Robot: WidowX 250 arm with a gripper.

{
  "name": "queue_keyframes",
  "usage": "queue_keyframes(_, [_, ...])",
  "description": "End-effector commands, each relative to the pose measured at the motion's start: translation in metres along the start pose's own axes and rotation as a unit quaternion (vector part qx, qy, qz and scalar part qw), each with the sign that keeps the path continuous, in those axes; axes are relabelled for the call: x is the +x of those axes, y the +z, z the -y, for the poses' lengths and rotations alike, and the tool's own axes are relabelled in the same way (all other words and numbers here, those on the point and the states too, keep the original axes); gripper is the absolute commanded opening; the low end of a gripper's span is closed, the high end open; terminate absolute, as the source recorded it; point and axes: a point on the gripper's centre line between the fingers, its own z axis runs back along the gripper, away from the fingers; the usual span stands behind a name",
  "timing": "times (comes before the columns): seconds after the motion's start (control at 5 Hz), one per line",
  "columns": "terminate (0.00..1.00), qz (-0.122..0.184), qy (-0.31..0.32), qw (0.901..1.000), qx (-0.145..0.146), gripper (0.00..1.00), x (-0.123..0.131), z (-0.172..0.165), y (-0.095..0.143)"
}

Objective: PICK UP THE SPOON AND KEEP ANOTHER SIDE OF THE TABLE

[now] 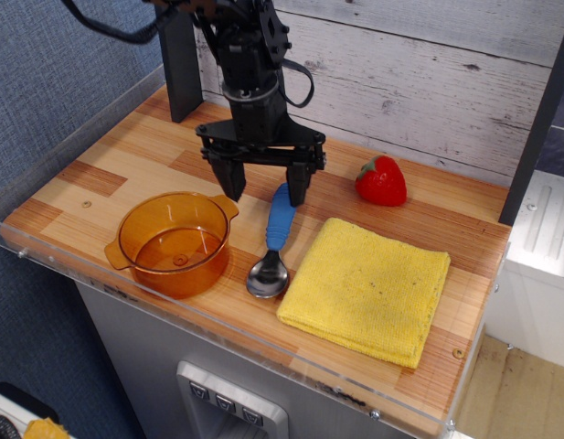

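Note:
The spoon (273,240) lies flat on the wooden table (108,165), between the orange bowl and the yellow cloth. Its blue ribbed handle points away from me and its silver bowl lies near the front edge. My black gripper (265,192) is open and empty. It hangs above the far end of the spoon handle, one finger on each side, lifted clear of it.
An orange bowl (175,240) stands at the front left. A folded yellow cloth (367,285) lies at the front right. A red strawberry (381,181) sits at the back right. A dark post (179,64) stands at the back left. A clear rim (218,320) edges the table.

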Motion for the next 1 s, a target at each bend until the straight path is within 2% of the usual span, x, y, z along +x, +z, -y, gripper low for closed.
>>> queue_keyframes(0.0, [0.0, 0.042, -0.074, 0.9962, 0.015, 1.0, 0.017, -0.013, 0.06])
queue_keyframes(0.2, [0.0, 0.014, -0.148, 0.9881, 0.039, 1.0, 0.017, -0.011, 0.072])
queue_keyframes(0.4, [0.0, 0.0, -0.203, 0.9784, 0.039, 1.0, 0.003, -0.014, 0.083])
queue_keyframes(0.6, [0.0, -0.012, -0.191, 0.9811, 0.03, 1.0, -0.026, -0.005, 0.097])
queue_keyframes(0.8, [1.0, -0.022, -0.197, 0.9801, -0.007, 1.0, -0.054, 0.004, 0.108])
